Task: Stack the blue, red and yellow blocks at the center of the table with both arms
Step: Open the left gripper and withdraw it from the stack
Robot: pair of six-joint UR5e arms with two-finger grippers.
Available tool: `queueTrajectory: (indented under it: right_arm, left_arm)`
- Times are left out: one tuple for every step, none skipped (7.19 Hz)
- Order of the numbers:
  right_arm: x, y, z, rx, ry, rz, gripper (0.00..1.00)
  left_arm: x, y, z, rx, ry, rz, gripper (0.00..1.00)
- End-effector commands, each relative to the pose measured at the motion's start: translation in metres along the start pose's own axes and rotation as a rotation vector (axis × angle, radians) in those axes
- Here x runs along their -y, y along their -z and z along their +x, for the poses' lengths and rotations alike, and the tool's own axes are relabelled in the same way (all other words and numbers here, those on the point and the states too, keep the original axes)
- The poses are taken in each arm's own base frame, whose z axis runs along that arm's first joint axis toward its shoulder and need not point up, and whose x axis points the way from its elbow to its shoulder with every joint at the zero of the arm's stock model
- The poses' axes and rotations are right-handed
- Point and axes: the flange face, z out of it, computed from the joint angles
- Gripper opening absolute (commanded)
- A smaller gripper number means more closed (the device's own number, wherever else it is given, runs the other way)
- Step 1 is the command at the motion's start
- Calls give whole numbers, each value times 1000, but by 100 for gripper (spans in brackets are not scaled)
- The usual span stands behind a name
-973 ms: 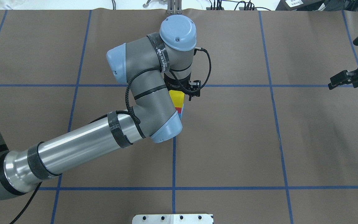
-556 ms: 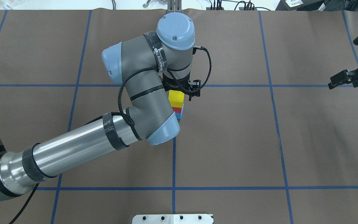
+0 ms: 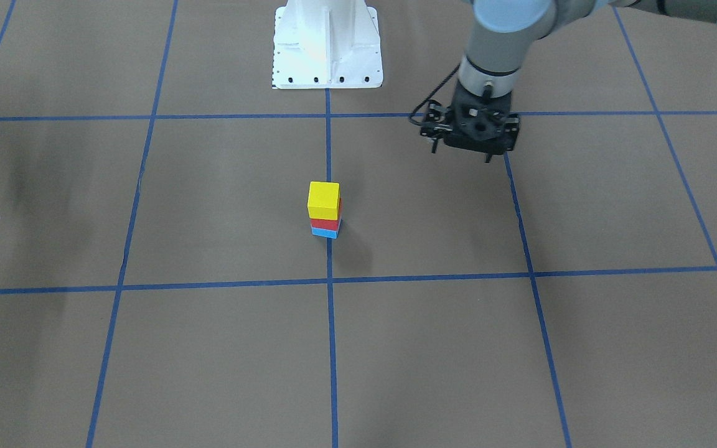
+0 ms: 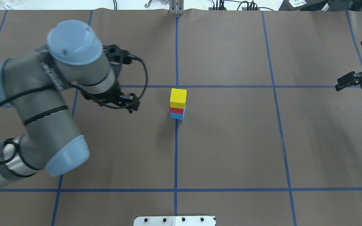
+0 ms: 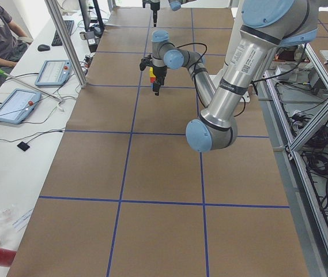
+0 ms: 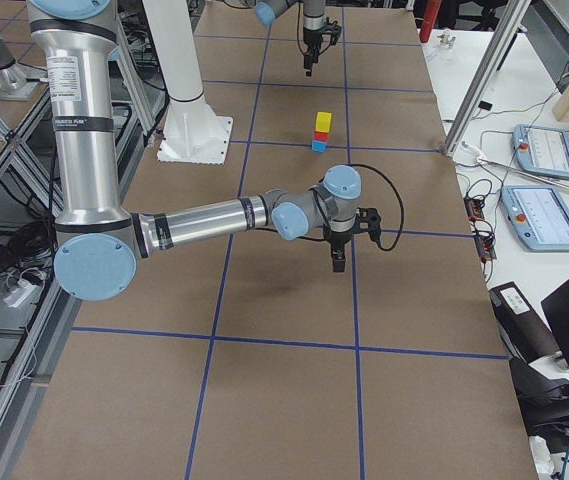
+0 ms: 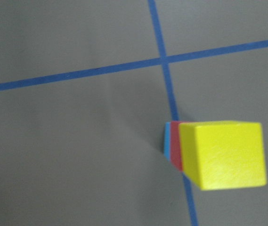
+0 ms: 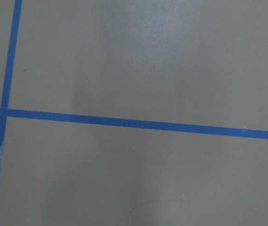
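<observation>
At counter [image 4: 231, 141] centre, blocks [image 4: 178, 103] are stacked; left end effector [image 4: 127, 103], right end effector [image 4: 352, 80] held clear to spare them; both wide open.

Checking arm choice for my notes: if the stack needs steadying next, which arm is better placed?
Probably the left. The left gripper hangs fairly near the stack, with bare table between them. The right gripper sits out over open table, much farther off.
</observation>
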Motion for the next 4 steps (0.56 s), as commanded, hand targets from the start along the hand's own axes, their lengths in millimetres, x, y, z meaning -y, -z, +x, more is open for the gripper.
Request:
queueTrajectory:
  right_arm:
    - [7, 25, 27, 1, -37, 43, 100]
    - [11, 48, 49, 16, -60, 69, 100]
    - [11, 66, 71, 56, -72, 76, 100]
    - [2, 73, 95, 46, -61, 78, 100]
  left_arm:
    - [-32, 11, -206, 33, -111, -26, 100]
    - [-36, 7, -293, 27, -115, -18, 100]
    - [-42, -4, -372, 0, -93, -2, 100]
    - [-54, 0, -449, -8, -36, 33, 100]
